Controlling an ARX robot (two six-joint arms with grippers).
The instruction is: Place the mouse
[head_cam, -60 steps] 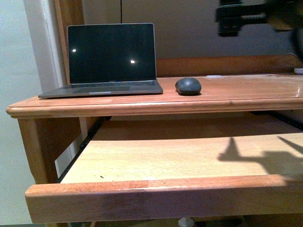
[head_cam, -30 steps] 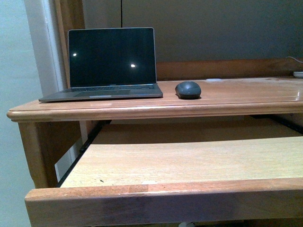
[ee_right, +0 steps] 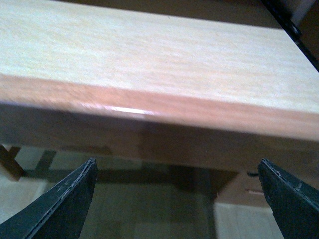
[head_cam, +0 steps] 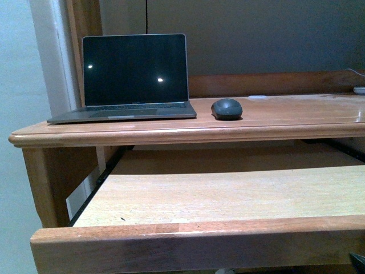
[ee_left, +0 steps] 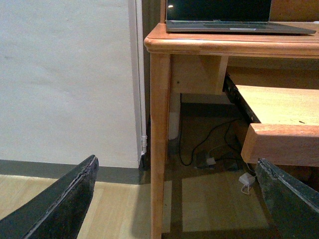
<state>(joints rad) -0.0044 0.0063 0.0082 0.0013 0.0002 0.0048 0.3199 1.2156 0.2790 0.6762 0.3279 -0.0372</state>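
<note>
The dark grey mouse (head_cam: 227, 108) lies on the wooden desk top (head_cam: 296, 117), just right of the open laptop (head_cam: 136, 71). No gripper is near it. My left gripper (ee_left: 174, 209) is open and empty, low beside the desk's left leg (ee_left: 160, 139), above the floor. My right gripper (ee_right: 174, 204) is open and empty, just below the front rail of the pulled-out tray (ee_right: 149, 55). The mouse shows in neither wrist view.
The pulled-out wooden tray (head_cam: 228, 194) juts forward under the desk top. A small white flat object (head_cam: 359, 89) sits at the desk's far right. Cables and a white plug (ee_left: 245, 181) lie on the floor under the desk. A wall stands left of the desk.
A second ago my right arm was high at the upper right, its shadow on the tray. It has come down to the lower right corner of the front view. The mouse has not moved.
</note>
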